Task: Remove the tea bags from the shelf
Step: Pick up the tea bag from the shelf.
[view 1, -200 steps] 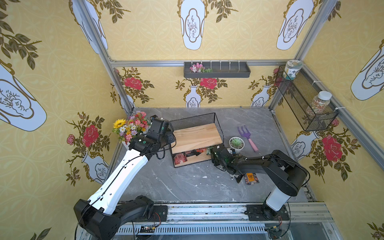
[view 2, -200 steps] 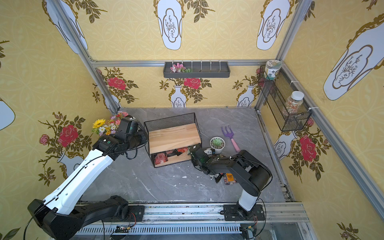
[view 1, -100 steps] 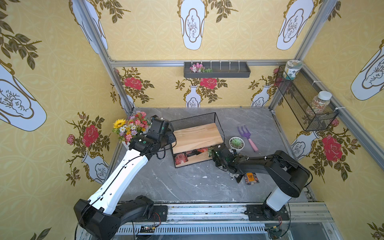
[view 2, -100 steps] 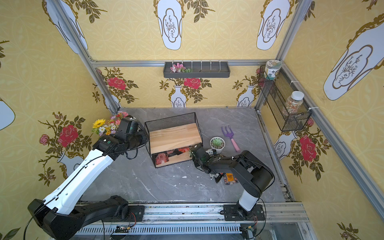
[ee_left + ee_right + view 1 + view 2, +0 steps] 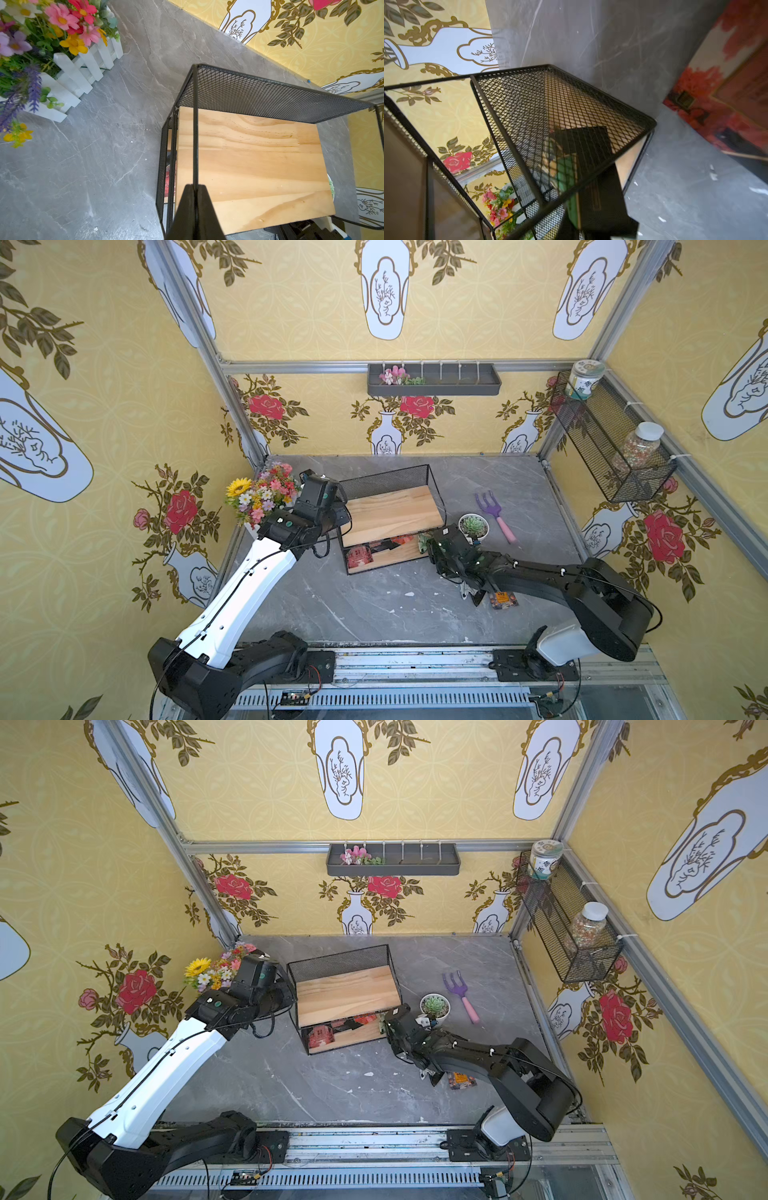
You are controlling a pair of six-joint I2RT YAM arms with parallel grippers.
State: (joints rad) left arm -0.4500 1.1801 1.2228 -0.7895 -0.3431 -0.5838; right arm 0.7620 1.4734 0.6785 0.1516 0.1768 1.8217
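The left arm point(image 5: 245, 585) is wearing a glossy white shell over its long link, with chunky black joint housings at the gripper end and the base end, and a thin black cable point(image 5: 235, 600) is running along the shell. A small green round mark point(image 5: 287, 524) is showing on the black housing just behind the wrist. The right arm point(image 5: 536, 578) is showing a black forearm, white cable clips point(image 5: 514, 563) dotting it, and a white shell covering the link next to its base. The left gripper point(image 5: 195, 187) is presenting two matte black, wedge-shaped fingers point(image 5: 184, 214).
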